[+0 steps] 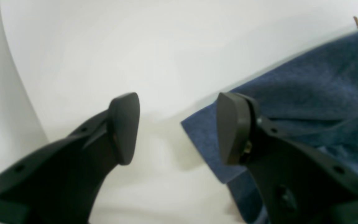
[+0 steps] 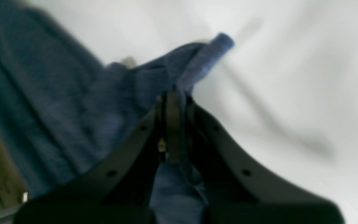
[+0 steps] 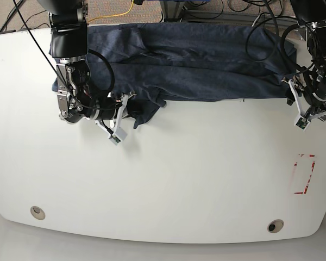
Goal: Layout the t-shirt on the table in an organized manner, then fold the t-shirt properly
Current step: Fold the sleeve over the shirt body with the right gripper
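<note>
The red marking (image 3: pixel 304 174) on the desk (image 3: pixel 168 174) is a broken rectangular outline, standing upright in the base view near the left arm's side; whether its small strokes form any writing cannot be told. Two round holes (image 3: pixel 37 212) (image 3: pixel 275 225) lie near the desk's edge at the bottom of the base view, one toward each corner. Black cables (image 3: pixel 223 11) run along the top of that view, and loops of cable (image 3: pixel 266 41) by the left arm (image 3: pixel 318 70) pass in front of the cloth. The right arm (image 3: pixel 73 89) hides part of the cloth at the other end. A small brown mark (image 1: pixel 356 21) shows beside the cloth in the left wrist view. The t-shirt (image 3: pixel 201 62) lies in layered folds across the upper part of the desk, its long axis running roughly left to right in the base view. One corner sticks out toward the bottom of the view by the right arm. The right jaws are shut on a pinched ridge of the t-shirt, its tip poking out beyond them. The left jaws stand well apart, holding nothing, above a squared corner of the t-shirt.
</note>
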`<state>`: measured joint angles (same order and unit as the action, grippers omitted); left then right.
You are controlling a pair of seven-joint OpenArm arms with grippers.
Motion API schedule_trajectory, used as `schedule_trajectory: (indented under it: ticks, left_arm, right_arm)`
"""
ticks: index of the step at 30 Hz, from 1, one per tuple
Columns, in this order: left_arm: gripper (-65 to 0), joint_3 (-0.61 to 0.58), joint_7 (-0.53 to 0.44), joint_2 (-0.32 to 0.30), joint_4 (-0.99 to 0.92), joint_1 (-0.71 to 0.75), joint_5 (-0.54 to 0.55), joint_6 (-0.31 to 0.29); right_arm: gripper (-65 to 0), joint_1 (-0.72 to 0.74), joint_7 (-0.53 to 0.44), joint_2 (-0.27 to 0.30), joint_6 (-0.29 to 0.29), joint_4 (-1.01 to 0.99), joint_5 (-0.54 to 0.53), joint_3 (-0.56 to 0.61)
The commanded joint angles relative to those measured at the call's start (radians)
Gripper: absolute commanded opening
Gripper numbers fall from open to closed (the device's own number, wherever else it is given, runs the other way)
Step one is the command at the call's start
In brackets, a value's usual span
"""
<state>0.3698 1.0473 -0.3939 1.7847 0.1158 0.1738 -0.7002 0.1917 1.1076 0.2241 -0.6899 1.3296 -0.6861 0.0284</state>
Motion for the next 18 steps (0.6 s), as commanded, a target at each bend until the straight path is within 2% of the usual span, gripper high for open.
schedule_trajectory:
  ticks: [1, 10, 15, 18]
  left_arm:
    - [-28.3, -0.007, -0.015, -0.018, 0.013, -0.012, 0.007, 0.002]
    - [-28.3, -0.008, -0.015, -0.018, 0.013, -0.012, 0.005, 0.002]
    - [-28.3, -0.008, -0.015, -0.017, 0.011, -0.012, 0.005, 0.002]
    - [-28.3, -0.01, -0.015, -0.017, 0.011, -0.012, 0.005, 0.002]
  right_arm:
    - [-65.0, -0.014, 0.036, -0.01, -0.008, 0.126, -0.03, -0.002]
    - [-65.0, -0.113, 0.2, -0.019, -0.008, 0.446, -0.053, 0.0]
    - [-65.0, -0.16, 0.225, -0.002, -0.008, 0.537, -0.198, 0.0]
    - [-65.0, -0.188, 0.227, 0.037, -0.008, 0.56, -0.304, 0.003]
